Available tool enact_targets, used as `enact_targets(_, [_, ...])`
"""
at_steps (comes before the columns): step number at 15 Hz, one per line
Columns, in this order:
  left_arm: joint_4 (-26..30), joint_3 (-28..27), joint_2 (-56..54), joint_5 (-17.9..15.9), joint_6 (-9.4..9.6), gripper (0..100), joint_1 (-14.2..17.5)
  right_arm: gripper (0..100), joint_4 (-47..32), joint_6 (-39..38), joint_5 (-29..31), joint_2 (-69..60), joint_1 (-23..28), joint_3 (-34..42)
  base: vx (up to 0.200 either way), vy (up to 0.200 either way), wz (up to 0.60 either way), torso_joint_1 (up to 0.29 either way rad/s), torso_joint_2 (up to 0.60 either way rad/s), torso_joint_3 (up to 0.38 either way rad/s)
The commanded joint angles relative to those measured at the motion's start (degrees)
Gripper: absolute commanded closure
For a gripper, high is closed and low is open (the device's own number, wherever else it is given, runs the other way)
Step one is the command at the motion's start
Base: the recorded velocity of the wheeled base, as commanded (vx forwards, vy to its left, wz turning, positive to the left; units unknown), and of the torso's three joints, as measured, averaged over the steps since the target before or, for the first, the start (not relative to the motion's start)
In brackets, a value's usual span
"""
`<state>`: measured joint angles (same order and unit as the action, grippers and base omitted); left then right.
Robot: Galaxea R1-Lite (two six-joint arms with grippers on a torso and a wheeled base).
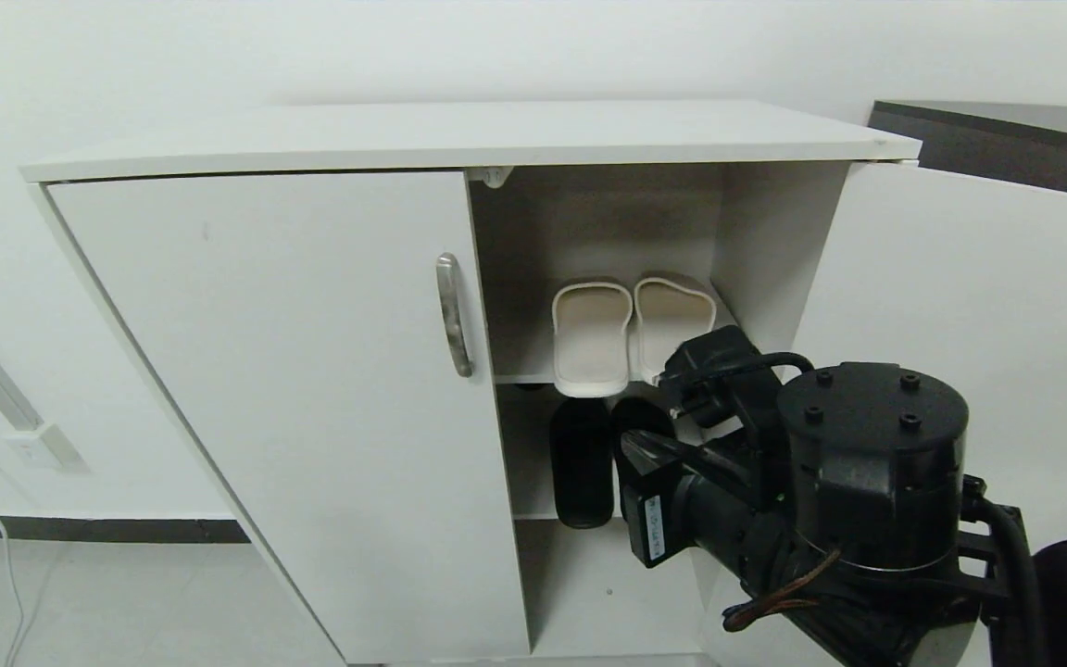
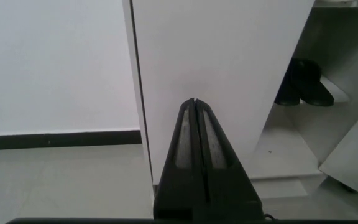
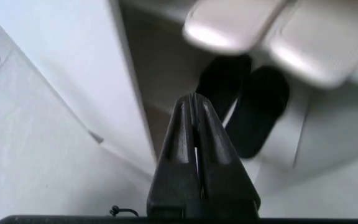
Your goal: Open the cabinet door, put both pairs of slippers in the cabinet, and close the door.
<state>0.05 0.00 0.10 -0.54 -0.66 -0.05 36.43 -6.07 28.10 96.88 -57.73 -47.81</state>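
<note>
1. Left hand (image 2: 195,106), flat black fingers pressed together, faces the cabinet (image 1: 459,139)'s shut left door (image 1: 265,371), smooth white with a curved metal handle (image 1: 453,315).
2. Inside the cabinet: beige moulded slippers (image 1: 594,338) on the upper shelf (image 1: 522,372), black slippers (image 1: 582,463) below, perhaps rubber.
3. Right hand (image 3: 195,99), fingers together, before the cabinet's open side.

Count: cabinet (image 1: 459,139) x1; doors (image 1: 283,389) x2; door handle (image 1: 453,315) x1. Slippers x4 = 2 prs: beige slippers (image 1: 592,338) x2, black slippers (image 1: 582,463) x2. Tools x2: L tool (image 2: 194,102), R tool (image 3: 194,98).
</note>
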Motion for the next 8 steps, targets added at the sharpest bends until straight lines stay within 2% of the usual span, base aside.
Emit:
enact_targets(1, [-0.05,0.00,-0.01,0.01,-0.04,100,0.05,100,0.05,0.01,0.03,0.33,0.08,0.17,-0.200,0.000,0.00,-0.002,0.00,0.002])
enact_targets(8, [-0.05,0.00,-0.01,0.01,-0.04,100,-0.04,100,0.05,0.27,0.03,0.33,0.08,0.26,-0.200,0.000,0.00,0.002,0.00,0.000])
